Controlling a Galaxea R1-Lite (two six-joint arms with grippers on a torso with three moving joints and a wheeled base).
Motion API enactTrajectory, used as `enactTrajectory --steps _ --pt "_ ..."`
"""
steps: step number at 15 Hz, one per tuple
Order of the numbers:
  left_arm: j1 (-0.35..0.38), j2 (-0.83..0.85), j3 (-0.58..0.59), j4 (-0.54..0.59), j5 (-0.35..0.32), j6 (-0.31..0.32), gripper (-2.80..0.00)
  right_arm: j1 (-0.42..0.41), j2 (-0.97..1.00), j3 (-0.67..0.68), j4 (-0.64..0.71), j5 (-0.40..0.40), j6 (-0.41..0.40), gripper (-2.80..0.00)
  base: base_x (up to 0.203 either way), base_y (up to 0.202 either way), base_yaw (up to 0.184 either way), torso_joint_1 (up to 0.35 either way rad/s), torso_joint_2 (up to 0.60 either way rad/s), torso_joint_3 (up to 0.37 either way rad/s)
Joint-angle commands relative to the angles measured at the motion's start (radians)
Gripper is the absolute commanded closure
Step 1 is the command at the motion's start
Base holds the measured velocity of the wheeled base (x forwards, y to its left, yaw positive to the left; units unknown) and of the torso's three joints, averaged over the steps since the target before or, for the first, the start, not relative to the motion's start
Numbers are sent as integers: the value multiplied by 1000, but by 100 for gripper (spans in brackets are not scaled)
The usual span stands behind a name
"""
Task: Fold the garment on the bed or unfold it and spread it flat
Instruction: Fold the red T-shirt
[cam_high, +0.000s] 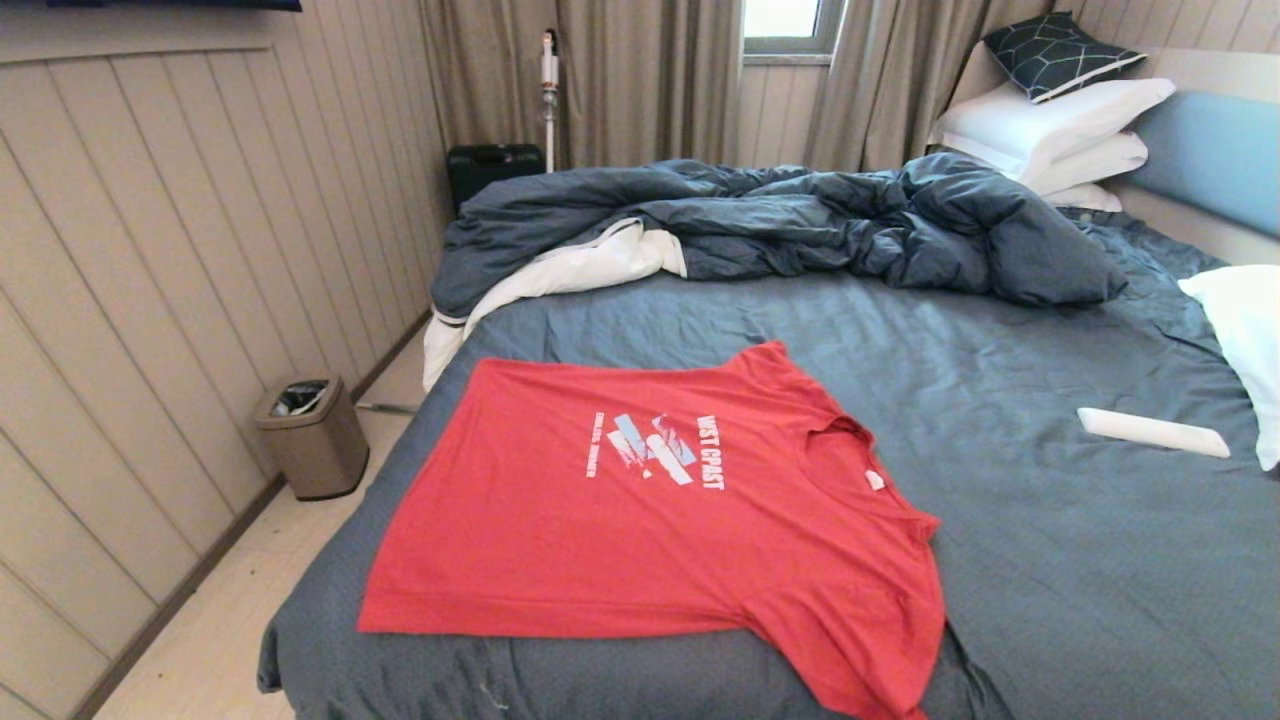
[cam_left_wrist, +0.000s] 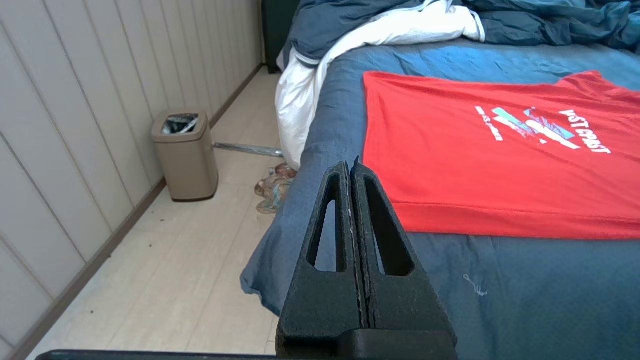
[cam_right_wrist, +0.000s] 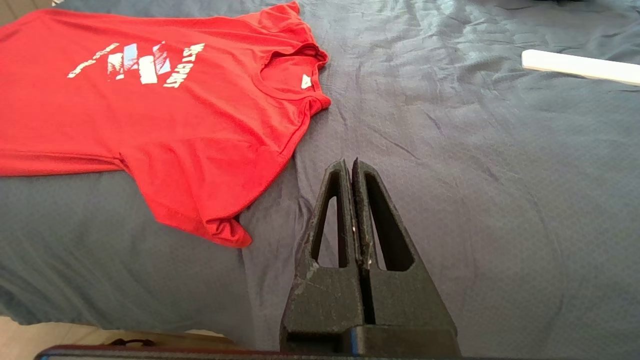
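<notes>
Bed (cam_high: 1000, 560) first: its blue-grey sheet carries the garment (cam_high: 620, 520), a red T-shirt lying print-up and spread open near the front-left corner, one sleeve reaching the front edge. Spreading looks essentially complete; if folding is meant, no fold has been made yet. Left end effector (cam_left_wrist: 353, 167) and right end effector (cam_right_wrist: 350, 167) hang off the front edge, fingers pressed together, holding nothing.
</notes>
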Motion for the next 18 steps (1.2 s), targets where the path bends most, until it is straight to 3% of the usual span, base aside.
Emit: enactTrajectory --steps 1,11,12,15,18 --pt "1 1 0 -1 0 0 0 -1 1 0 0 0 0 0 0 0 0 0 0 0" --pt "1 1 0 7 -5 9 0 -1 3 -9 9 1 -12 0 0 0 0 0 0 0" --pt "1 4 -1 48 0 31 0 0 19 -18 23 3 -18 0 0 0 0 0 0 0" --pt "1 141 -184 122 3 23 0 5 209 -253 103 24 -20 0 0 0 0 0 0 0" --pt "0 471 -450 177 -22 -25 0 34 511 -498 152 37 4 0 0 0 0 0 0 0"
